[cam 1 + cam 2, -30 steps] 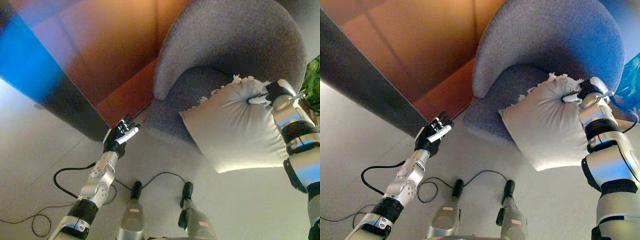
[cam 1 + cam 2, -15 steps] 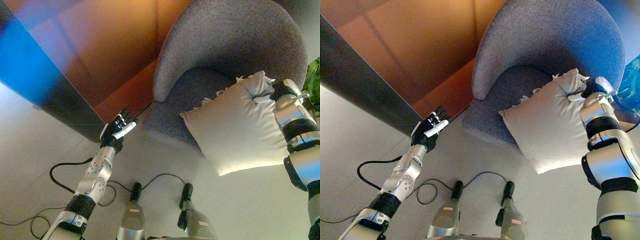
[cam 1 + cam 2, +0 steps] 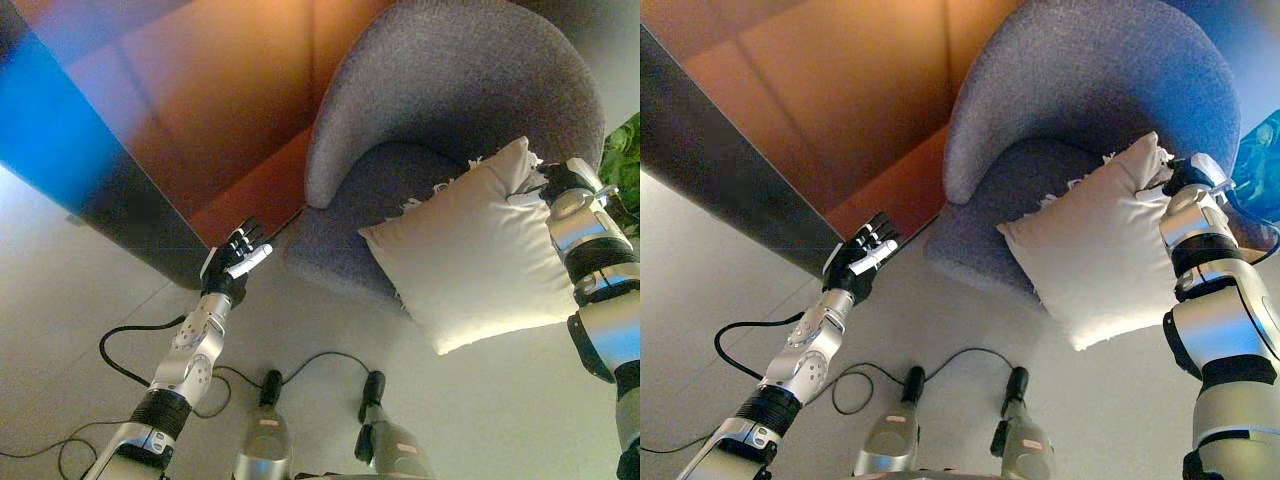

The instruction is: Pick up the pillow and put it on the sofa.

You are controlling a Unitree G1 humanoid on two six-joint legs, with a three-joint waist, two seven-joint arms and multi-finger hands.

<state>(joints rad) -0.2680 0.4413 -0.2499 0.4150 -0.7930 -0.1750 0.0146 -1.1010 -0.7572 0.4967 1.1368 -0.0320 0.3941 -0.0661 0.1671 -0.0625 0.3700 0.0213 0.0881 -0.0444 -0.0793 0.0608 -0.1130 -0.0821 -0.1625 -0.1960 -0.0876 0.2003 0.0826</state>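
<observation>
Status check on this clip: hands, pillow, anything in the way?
Right hand open by the white square fabric pillow at its upper corner. Left hand open, idle beside the round grey upholstered sofa. Pillow partly over the seat, lower part overhanging. Nothing in the way.

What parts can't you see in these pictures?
- Right hand: both views, its fingers are hidden against the pillow.
- Sofa seat: partly covered by the pillow.
- Green plant: left eye view, cut off by the right edge.
</observation>
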